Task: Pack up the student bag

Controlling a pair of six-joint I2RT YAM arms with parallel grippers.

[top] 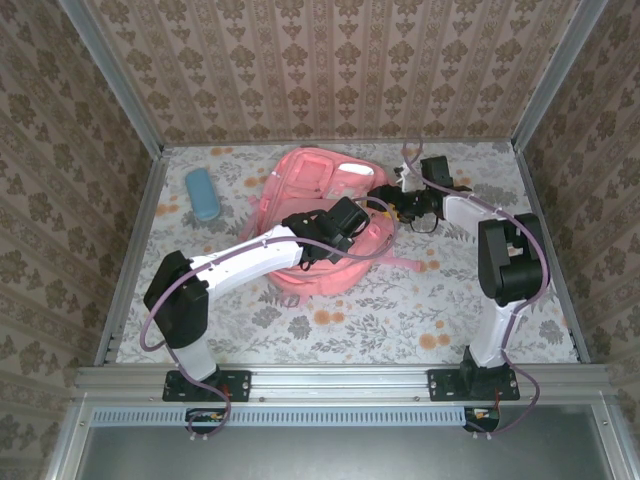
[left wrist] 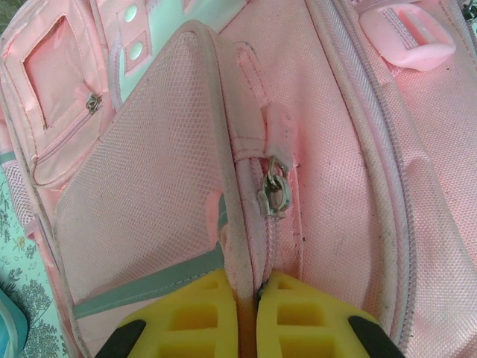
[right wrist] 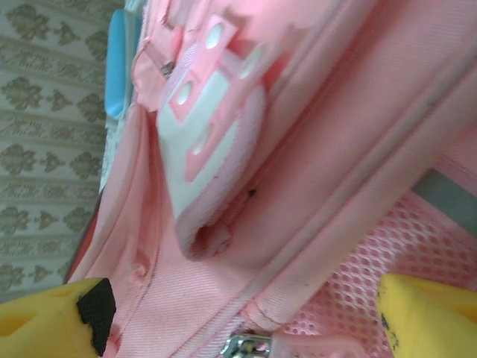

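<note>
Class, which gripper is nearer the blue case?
Left. The left gripper is shut on the student bag, just right of the blue case; the right gripper stands open at the bag's right edge, farther away.

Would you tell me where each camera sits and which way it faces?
Top external: above, behind the arm bases, looking down at the table; left arm and right arm show.
Left wrist: on left arm, facing the student bag zip; left gripper pinches its seam.
Right wrist: on right arm, facing the white patch; right gripper open.
Shared: the bag, all views.
</note>
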